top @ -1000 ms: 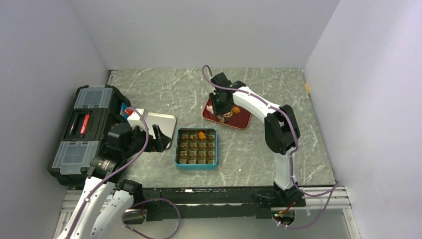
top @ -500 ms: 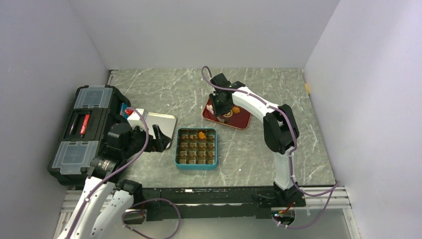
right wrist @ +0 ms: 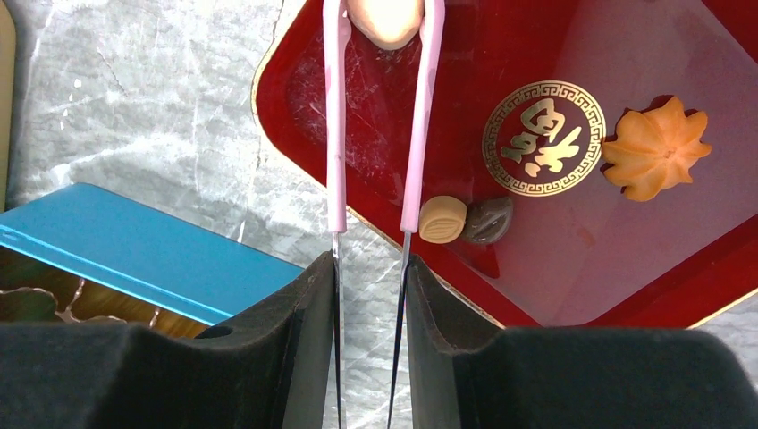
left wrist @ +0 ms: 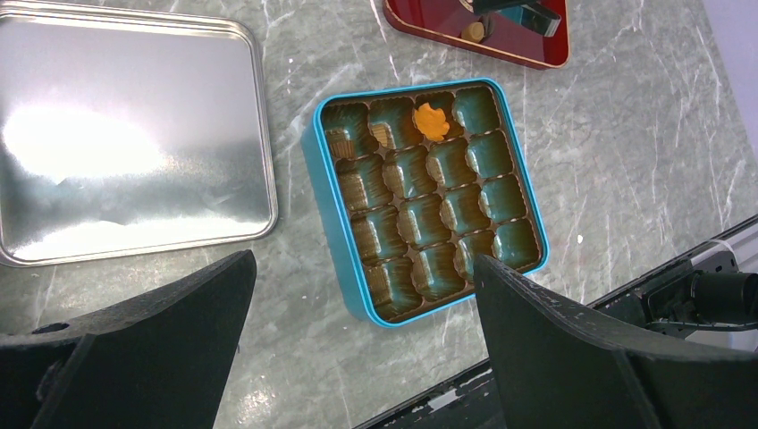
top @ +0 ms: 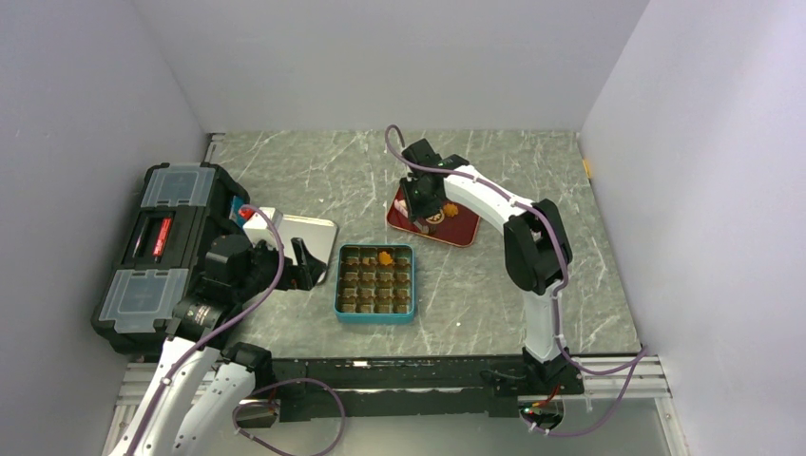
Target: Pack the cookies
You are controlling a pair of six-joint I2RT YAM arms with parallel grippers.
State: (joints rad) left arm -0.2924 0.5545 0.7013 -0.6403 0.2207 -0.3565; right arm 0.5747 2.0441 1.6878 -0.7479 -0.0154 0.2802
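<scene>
My right gripper (right wrist: 368, 268) is shut on thin pink tongs (right wrist: 337, 134), whose tips hold a pale cream cookie (right wrist: 385, 20) over the red tray (right wrist: 545, 259). On the tray lie an orange flower cookie (right wrist: 656, 148), a small tan piece (right wrist: 442, 219) and a dark-brown piece (right wrist: 487, 221). The teal tin (left wrist: 338, 234) with its grid of brown compartments holds one orange flower cookie (left wrist: 431, 121) in its far row. My left gripper (left wrist: 357, 295) is open and empty to the left of the tin. In the top view the right gripper (top: 423, 199) is over the tray (top: 462, 232).
The tin's silver lid (left wrist: 125, 134) lies left of the tin. A black toolbox (top: 157, 247) stands at the far left. The table's front rail (left wrist: 679, 277) runs on the near side of the tin.
</scene>
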